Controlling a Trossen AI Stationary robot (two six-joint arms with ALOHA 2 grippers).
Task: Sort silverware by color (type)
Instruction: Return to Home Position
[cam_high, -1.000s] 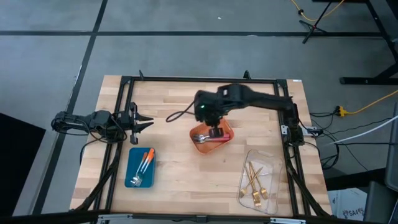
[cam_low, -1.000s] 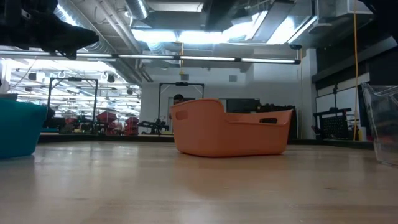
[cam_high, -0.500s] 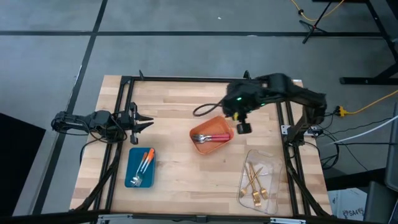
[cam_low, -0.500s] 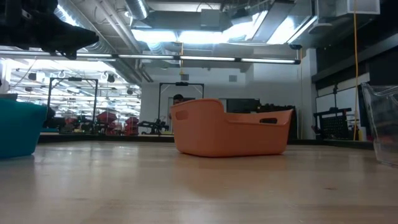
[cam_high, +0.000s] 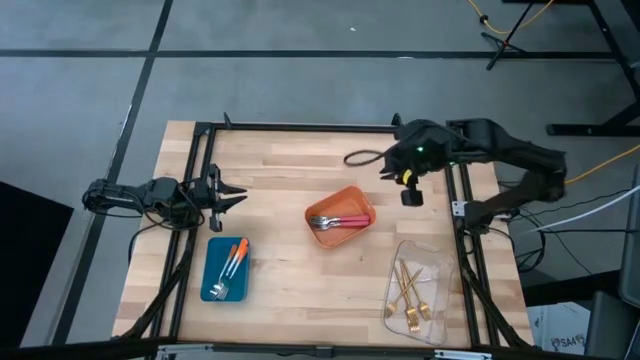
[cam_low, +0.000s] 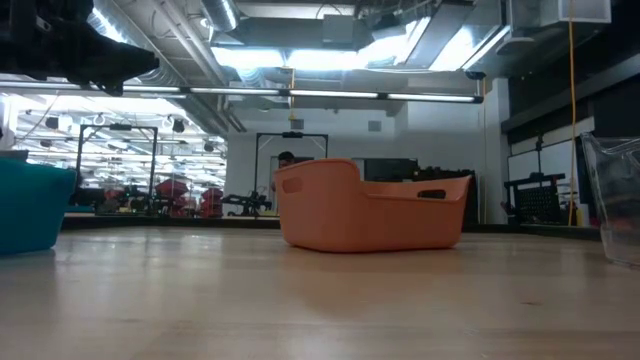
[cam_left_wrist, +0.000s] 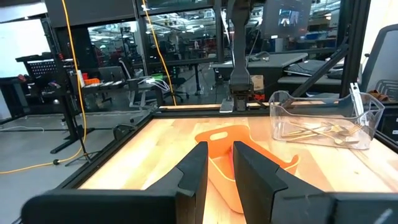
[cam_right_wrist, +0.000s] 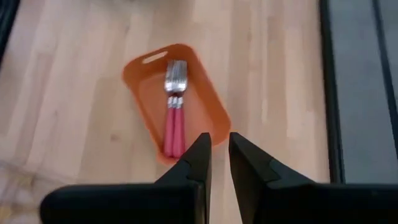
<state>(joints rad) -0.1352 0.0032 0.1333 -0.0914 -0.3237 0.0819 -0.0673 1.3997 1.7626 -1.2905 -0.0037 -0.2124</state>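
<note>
2 silver forks with pink-red handles (cam_right_wrist: 173, 118) lie side by side in 1 orange plastic tray (cam_right_wrist: 144, 93) at the table's middle. Their long axis follows the tray's length, with tines toward the left edge and handles toward the right. 2 silver forks with orange handles (cam_high: 234, 260) lie in 1 blue tray (cam_high: 212, 258) near the left edge, slanted, with tines toward the edge where the low camera sits. Several all-gold forks (cam_high: 408, 292) lie in 1 clear plastic tray (cam_high: 432, 270) near the right edge; I cannot count them surely. The right gripper (cam_high: 410, 197) hangs between the orange tray and the right edge, its fingers slightly parted and empty. The left gripper (cam_high: 238, 197) waits by the left edge, likewise parted and empty.
</note>
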